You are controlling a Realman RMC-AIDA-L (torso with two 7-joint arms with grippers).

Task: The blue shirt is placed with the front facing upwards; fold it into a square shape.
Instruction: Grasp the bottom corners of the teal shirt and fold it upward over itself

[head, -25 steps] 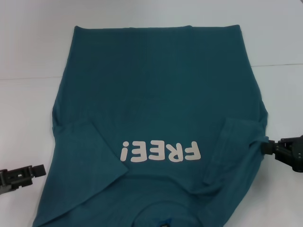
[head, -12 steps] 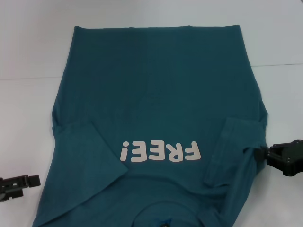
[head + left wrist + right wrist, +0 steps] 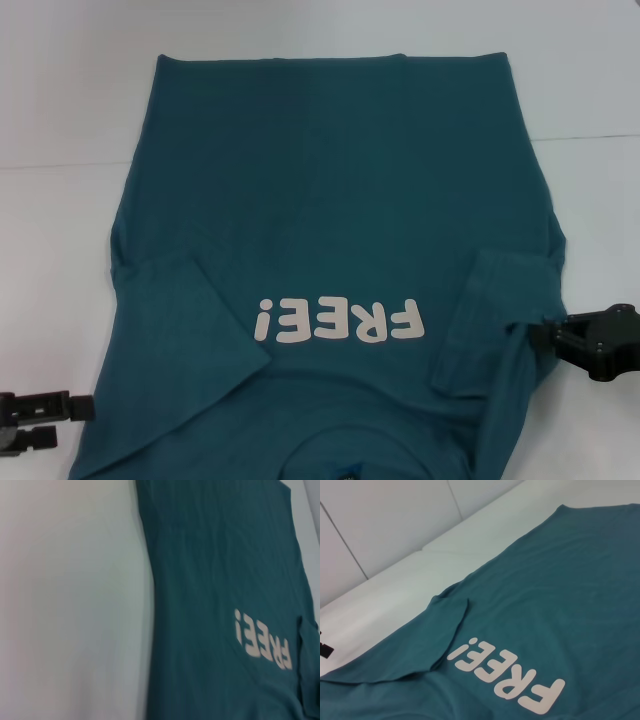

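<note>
While the blue shirt [image 3: 330, 210] is lying flat and front-up on the white table [image 3: 60, 110], its soft cotton is showing only faint creases, and the bold white lettering [image 3: 338, 322] is reading upside down from the head view. Both short sleeves are lying folded inward over the body, giving the cloth a long, roughly rectangular outline. Bare tabletop is running wide along both sides of the shirt and beyond its far hem, while the collar end is slipping out of view at the near edge. At the shirt's right side, level with the lettering, the right gripper [image 3: 540, 333] is pressing its tip against the sleeve fold, fabric bunching there; whether it is pinching the cloth, I cannot tell. Off the shirt's left near corner, the left gripper [image 3: 78, 418] is hovering over bare table, its two fingers parted, holding nothing.
</note>
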